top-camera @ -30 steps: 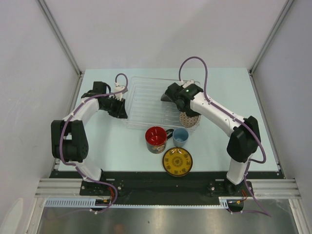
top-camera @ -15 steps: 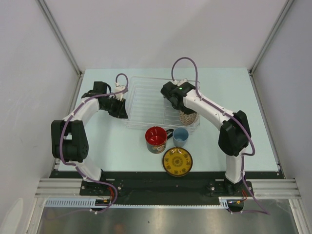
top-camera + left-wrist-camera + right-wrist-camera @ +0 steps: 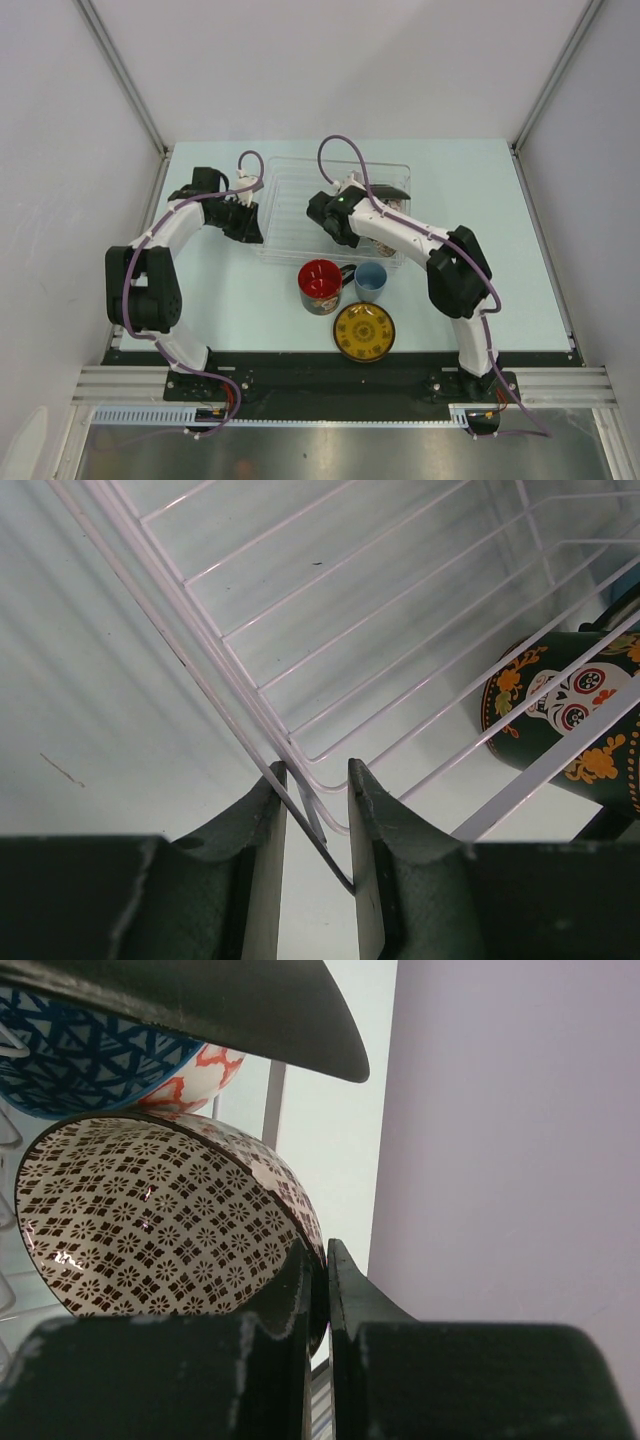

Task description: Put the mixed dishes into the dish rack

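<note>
The clear dish rack (image 3: 290, 190) lies at the table's middle back. My left gripper (image 3: 250, 225) is at its left edge, and in the left wrist view its jaws (image 3: 315, 775) are closed on the rack's rim wire (image 3: 230, 670). My right gripper (image 3: 325, 218) is over the rack, shut (image 3: 318, 1250) on the rim of a brown-patterned bowl (image 3: 150, 1230). A blue-white patterned bowl (image 3: 90, 1060) and a black dish edge (image 3: 200, 1000) show above it. The red mug (image 3: 320, 285), the light-blue cup (image 3: 370, 280) and the yellow saucer (image 3: 364, 331) stand in front of the rack.
The mug's dark skull-patterned side (image 3: 560, 710) shows through the rack wires in the left wrist view. White walls close in the table on the left, back and right. The right arm's forearm (image 3: 400, 232) lies across the rack's right part.
The right arm has swung left, and its gripper has turned but stayed over the rack's right part. The left arm, mug, cup and saucer have not moved.
</note>
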Tool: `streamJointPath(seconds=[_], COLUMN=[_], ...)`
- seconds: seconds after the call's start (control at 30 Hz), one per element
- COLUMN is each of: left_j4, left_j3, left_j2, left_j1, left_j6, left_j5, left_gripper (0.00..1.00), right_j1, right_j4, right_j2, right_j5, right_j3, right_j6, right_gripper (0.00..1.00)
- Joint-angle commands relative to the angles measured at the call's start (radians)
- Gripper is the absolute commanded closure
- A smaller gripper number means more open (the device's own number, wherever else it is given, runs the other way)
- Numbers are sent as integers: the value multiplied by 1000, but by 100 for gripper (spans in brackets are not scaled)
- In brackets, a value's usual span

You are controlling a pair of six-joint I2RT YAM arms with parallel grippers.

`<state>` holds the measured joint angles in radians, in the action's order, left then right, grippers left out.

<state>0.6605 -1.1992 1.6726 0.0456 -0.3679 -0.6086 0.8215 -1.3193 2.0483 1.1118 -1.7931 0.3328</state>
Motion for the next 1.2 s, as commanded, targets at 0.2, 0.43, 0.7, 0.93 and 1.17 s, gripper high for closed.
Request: streamJointPath(seconds=[0.2, 0.43, 0.7, 0.93, 1.17], left_j4=[39, 34, 39, 47, 44], left_j3=[-7, 0, -5, -17, -13], left_j2=[-17, -16, -20, -22, -19], left_j1=[17, 19, 20, 19, 19], left_j6=[-95, -77, -82, -85, -82], left_j5=[-100, -118, -105, -100, -100], left_gripper=[81, 81, 82, 81, 80], right_j1=[-32, -21, -25, -24, -18], right_j4=[-18, -43, -32, -34, -26], right_j2=[133, 233, 273, 338, 316], right_j5=[117, 83, 16, -15, -26], right_j3=[-77, -157, -201, -258, -261], right_j6=[12, 37, 18, 17, 28], right_gripper=[100, 100, 100, 95, 82])
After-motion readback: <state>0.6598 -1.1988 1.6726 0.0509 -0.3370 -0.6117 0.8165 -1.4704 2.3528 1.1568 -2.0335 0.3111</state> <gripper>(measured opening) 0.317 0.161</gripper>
